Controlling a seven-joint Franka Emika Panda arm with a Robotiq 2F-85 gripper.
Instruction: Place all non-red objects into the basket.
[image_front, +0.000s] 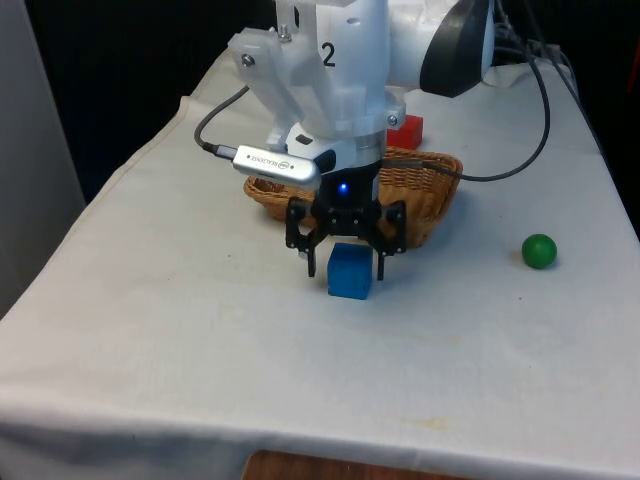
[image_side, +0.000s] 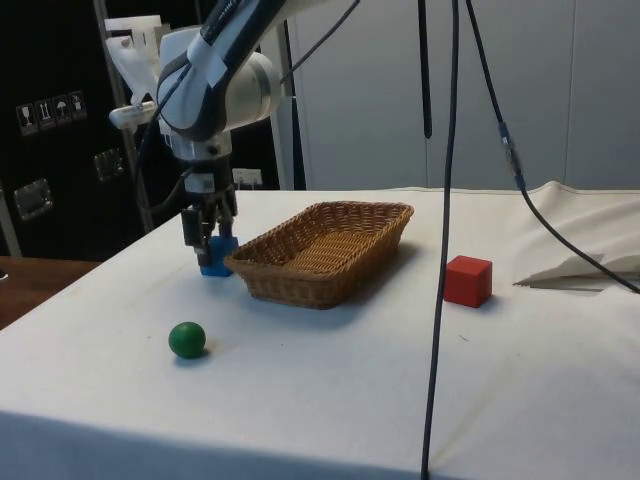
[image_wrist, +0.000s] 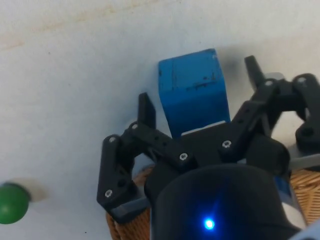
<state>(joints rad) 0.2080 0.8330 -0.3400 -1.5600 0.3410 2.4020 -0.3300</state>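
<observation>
A blue cube (image_front: 349, 271) (image_side: 216, 258) (image_wrist: 192, 92) rests on the white cloth just in front of the wicker basket (image_front: 430, 190) (image_side: 325, 250). My gripper (image_front: 345, 267) (image_side: 206, 244) (image_wrist: 200, 97) hangs low over the cube, open, with one finger on each side of it and a gap to each. A green ball (image_front: 539, 251) (image_side: 187, 340) (image_wrist: 11, 203) lies on the cloth towards the front view's right. A red cube (image_front: 406, 131) (image_side: 468, 281) sits behind the basket.
A black cable (image_front: 520, 150) hangs from my arm in front of the basket's rim on the front view's right. In the side view more cables (image_side: 447, 200) hang down ahead of the table. The cloth's front edge (image_front: 320, 440) is far below the cube.
</observation>
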